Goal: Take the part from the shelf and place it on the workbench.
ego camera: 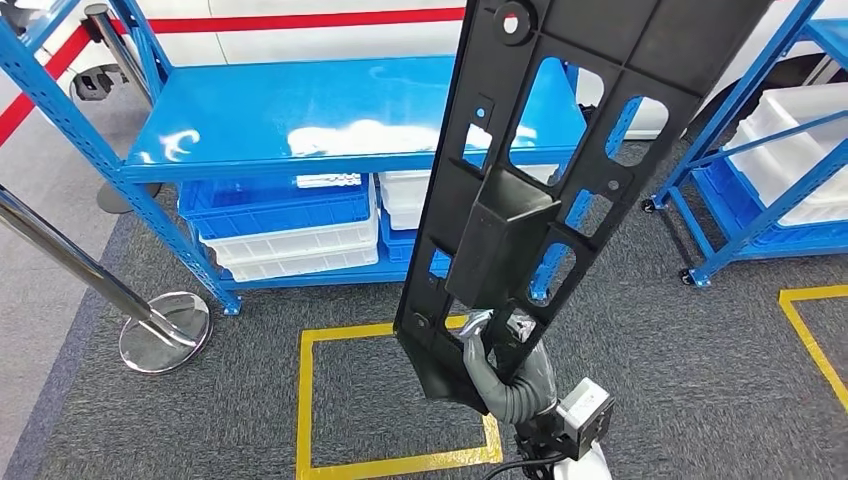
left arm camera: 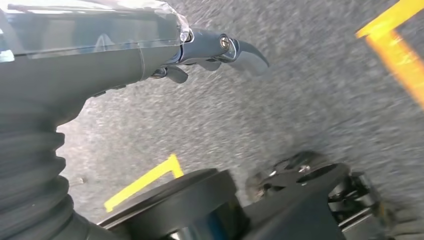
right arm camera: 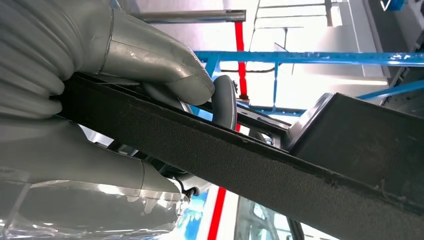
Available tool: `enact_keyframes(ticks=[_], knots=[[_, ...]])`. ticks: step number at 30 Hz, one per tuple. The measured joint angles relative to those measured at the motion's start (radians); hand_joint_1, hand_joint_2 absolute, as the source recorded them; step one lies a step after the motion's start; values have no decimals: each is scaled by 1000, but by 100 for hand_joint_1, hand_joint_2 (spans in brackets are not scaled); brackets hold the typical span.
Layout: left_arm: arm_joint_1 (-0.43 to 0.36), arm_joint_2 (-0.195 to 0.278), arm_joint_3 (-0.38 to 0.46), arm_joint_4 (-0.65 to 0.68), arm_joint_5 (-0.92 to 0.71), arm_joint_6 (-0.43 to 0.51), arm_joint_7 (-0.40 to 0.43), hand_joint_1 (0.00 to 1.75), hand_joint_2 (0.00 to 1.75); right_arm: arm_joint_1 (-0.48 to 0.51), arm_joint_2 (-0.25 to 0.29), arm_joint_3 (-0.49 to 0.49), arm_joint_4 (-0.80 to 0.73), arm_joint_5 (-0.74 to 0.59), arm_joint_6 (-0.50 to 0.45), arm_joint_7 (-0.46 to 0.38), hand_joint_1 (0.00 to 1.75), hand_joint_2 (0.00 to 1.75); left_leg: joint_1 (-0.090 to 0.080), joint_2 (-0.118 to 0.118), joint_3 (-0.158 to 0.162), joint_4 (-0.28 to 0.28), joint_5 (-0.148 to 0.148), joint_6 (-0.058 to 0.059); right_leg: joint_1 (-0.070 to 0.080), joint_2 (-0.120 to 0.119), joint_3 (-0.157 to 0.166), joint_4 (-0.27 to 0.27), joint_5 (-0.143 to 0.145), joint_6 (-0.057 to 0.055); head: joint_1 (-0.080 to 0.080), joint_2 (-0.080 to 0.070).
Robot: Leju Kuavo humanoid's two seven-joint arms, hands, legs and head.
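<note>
My head camera looks down at the shelf [ego camera: 350, 130]; both wrist cameras sit close behind their hands, the left facing the floor [left arm camera: 300, 110].

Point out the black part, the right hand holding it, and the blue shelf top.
black part [ego camera: 500, 235], head view, on its raised box section.
right hand [ego camera: 500, 375], head view, grey fingers at the part's lower end.
blue shelf top [ego camera: 300, 105], head view, bare surface.

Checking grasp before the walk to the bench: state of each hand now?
Left hand: holds nothing; whether its fingers are open or curled cannot be told.
Right hand: gripping the long black perforated plastic part near its lower end.
</note>
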Motion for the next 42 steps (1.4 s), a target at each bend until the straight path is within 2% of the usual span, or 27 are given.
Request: enact_keyframes(ticks=[2,3,5,7,9,10,11,12,13,15,17,19,21,22,24,26,27,28,29,31,33,35,37,38,40,41,42], knots=[[10,0,0,0,-1,1,0,0,175,-1,3,-6,0,-9,4,1,175,175,-1,-25,60,-104,-24,8,0,12,-14,4,17,13,0,0],[12,0,0,0,-1,2,0,0,175,-2,4,-8,0,-12,5,2,175,175,-4,-25,69,-125,-35,14,0,19,-20,4,27,20,0,0],[13,-1,-1,0,0,5,-1,0,175,-2,5,-14,1,-19,12,5,175,175,-3,-9,59,-133,-32,31,-1,27,-33,8,35,33,0,0],[14,-2,-1,0,3,7,-2,0,175,-2,5,-23,4,-25,20,9,175,175,-3,13,49,-135,-19,50,-4,16,-59,63,-10,40,0,0],[15,-2,-1,0,6,8,-4,0,175,-4,5,-30,9,-29,27,10,175,175,-8,34,35,-133,-7,59,-4,3,-106,194,-91,45,0,0],[16,-2,0,0,7,9,-6,0,175,-4,5,-33,12,-31,30,11,175,175,-11,44,29,-132,-3,60,-4,2,-124,255,-120,47,0,0],[16,-2,0,0,9,9,-8,0,175,-4,5,-35,15,-32,32,11,175,175,-13,54,22,-130,1,61,-3,1,-128,288,-132,47,0,0],[16,-2,0,0,10,10,-10,0,175,-4,5,-38,18,-34,35,10,175,175,-15,64,17,-127,3,61,-3,-1,-111,283,-126,47,0,0],[16,-2,0,0,12,10,-11,0,175,-4,5,-40,20,-38,36,9,175,175,-17,73,13,-123,4,60,-2,-7,-74,235,-105,44,0,0],[17,-2,0,0,16,10,-11,0,175,-8,5,-41,23,-47,43,4,175,175,-22,90,9,-113,2,55,4,-38,16,98,-68,31,0,0],[19,-2,1,0,23,9,-10,0,175,-12,8,-41,23,-53,49,-1,175,175,-27,102,5,-106,0,46,13,-62,55,26,-61,14,0,0],[19,-1,1,0,28,6,-8,0,175,-13,11,-40,25,-53,52,-3,175,175,-30,116,4,-106,1,37,16,-52,50,22,-60,1,0,0],[19,2,3,0,35,-5,-1,0,175,-11,15,-36,26,-44,52,-7,175,175,-28,103,-2,-90,-15,27,10,-37,46,16,-52,-11,0,0],[18,4,4,0,38,-13,4,0,175,-11,18,-30,27,-36,51,-11,175,175,-26,84,-15,-58,-39,22,7,-31,43,13,-47,-18,0,0],[14,7,5,0,43,-28,15,0,175,-11,25,-12,29,-23,48,-20,175,175,-23,47,-61,59,-109,15,7,-16,36,11,-40,-27,0,0],[6,9,6,0,52,-25,26,0,175,-15,28,8,35,-20,48,-22,175,175,-23,38,-99,168,-151,12,8,3,29,13,-34,-30,0,0],[5,9,8,0,59,-16,29,0,175,-19,28,16,40,-24,50,-21,175,175,-22,37,-98,179,-146,13,9,15,25,15,-32,-29,0,0],[5,9,11,0,68,-4,28,0,175,-26,28,23,47,-32,54,-21,175,175,-21,35,-80,151,-121,15,9,29,23,17,-30,-27,0,0],[8,9,16,0,76,8,23,0,175,-35,28,30,55,-44,59,-22,175,175,-20,27,-50,91,-83,17,9,43,22,19,-28,-25,0,0],[18,8,27,0,89,28,-2,0,175,-55,27,39,76,-71,72,-31,175,175,-16,-23,9,-40,-28,24,8,69,16,23,-22,-16,0,0],[25,8,34,0,99,41,-38,0,175,-74,23,44,104,-95,85,-50,175,175,-15,-58,25,-97,-21,30,7,89,0,26,-10,-3,0,0],[27,6,38,0,106,48,-67,0,175,-84,14,47,130,-110,93,-71,175,175,-15,-45,20,-106,-18,39,8,107,-13,22,5,13,0,0],[29,4,39,0,109,53,-83,0,175,-89,3,47,151,-117,95,-86,175,175,-10,-22,17,-113,-5,51,11,90,-26,35,-4,23,0,0],[31,3,41,0,109,54,-90,0,175,-94,-2,47,162,-119,94,-91,175,175,-8,-6,14,-117,1,56,13,66,-44,71,-28,27,0,0],[36,3,45,0,109,56,-98,0,175,-103,-11,48,182,-121,91,-100,175,175,-10,25,7,-117,5,62,11,17,-98,195,-98,34,0,0],[38,3,48,0,109,57,-100,0,175,-106,-15,49,192,-122,90,-102,175,175,-12,42,3,-115,6,63,9,5,-123,257,-123,37,0,0],[39,3,50,0,108,57,-101,0,175,-106,-19,49,200,-122,88,-104,175,175,-13,56,0,-113,6,63,7,0,-132,288,-130,39,0,0]])
